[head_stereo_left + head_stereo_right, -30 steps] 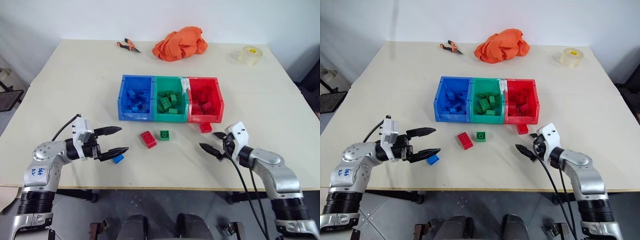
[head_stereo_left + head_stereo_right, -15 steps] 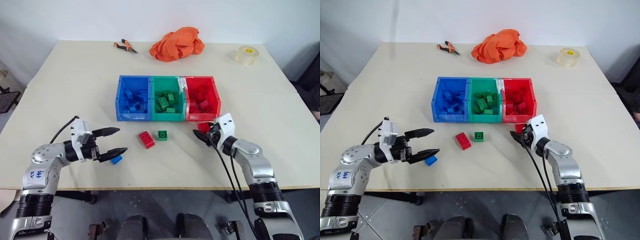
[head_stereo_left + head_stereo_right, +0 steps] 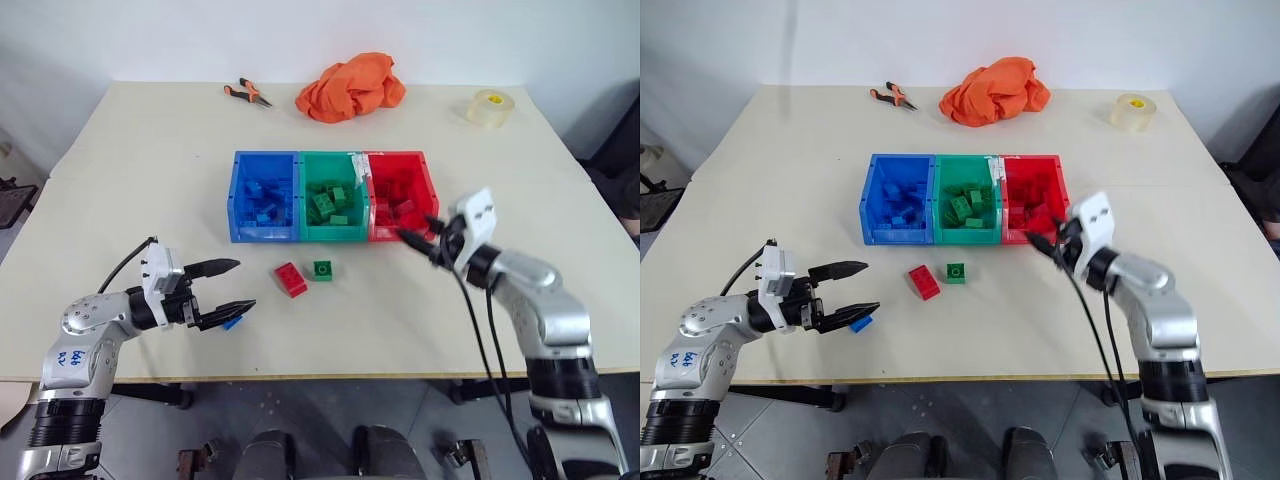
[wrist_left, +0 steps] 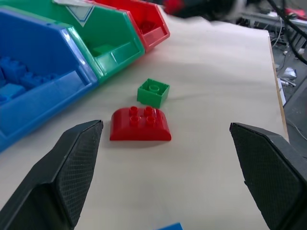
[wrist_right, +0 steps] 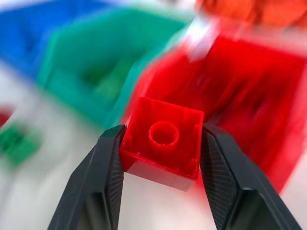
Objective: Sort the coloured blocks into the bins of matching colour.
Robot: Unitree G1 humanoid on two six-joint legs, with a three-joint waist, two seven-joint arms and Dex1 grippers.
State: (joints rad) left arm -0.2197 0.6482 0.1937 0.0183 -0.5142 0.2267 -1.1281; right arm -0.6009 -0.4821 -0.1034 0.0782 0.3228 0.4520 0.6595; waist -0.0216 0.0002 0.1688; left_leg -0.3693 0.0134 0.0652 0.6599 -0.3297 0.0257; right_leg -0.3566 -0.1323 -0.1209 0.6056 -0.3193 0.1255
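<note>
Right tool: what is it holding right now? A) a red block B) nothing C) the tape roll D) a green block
A: the right tool has its fingers shut on a red block, near the red bin.

left arm low over the near left of the table, forearm reaching inward, left gripper (image 3: 232,288) roughly level, pointing toward the middle, fingers spread wide with nothing between them. right arm raised off the table, elbow bent, wrist angled inward, right gripper (image 3: 418,243) pointing left and forward. its two black fingers (image 5: 109,172) are clamped on opposite sides of a red block (image 5: 163,140), hollow underside facing the wrist camera.
</note>
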